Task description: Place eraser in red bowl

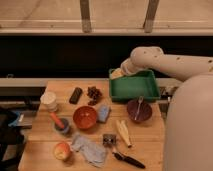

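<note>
My gripper (118,73) hovers at the green tray's (134,92) back-left corner; open or closed, I can't tell. The eraser (76,95) lies on the tabletop (150,137) near the red bowl (85,117), to the right of it. I'd swing left and grip across its narrow width.

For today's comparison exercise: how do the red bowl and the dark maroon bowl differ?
The red bowl is bright orange-red; the maroon bowl is dark. The red bowl is empty; the maroon bowl holds a metal utensil. Both are round. The gripper hovers at the back-left corner of the green tray.
</note>
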{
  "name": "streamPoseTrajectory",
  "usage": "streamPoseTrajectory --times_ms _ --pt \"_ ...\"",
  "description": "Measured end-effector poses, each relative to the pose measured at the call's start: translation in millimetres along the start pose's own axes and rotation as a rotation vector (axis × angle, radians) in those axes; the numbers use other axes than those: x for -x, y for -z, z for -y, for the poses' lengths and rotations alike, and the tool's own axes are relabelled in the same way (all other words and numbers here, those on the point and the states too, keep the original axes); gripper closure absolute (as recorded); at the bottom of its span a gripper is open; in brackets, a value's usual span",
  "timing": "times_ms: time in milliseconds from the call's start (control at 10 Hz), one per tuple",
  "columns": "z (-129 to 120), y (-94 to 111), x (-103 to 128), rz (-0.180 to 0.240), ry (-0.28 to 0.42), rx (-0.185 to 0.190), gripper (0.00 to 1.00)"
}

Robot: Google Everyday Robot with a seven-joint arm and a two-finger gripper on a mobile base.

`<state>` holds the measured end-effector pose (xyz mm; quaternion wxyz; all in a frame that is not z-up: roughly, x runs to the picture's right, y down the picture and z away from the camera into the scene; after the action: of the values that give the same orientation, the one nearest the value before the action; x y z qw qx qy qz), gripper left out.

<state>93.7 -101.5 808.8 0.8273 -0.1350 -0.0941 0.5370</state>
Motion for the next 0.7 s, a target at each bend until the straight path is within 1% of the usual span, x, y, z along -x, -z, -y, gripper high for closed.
streamPoseTrajectory --times_ms 100,200,400,600,700 --pt "-12 -8 16 0.001 0.026 0.016 0.25" --pt "-31 -18 36 0.001 0.062 0.045 0.25" --pt "-61 -31 62 -0.001 0.118 0.082 0.25" --pt "-113 -49 90 -0.01 0.196 0.134 0.25" --pt "-128 -52 95 -0.008 0.213 0.151 0.25"
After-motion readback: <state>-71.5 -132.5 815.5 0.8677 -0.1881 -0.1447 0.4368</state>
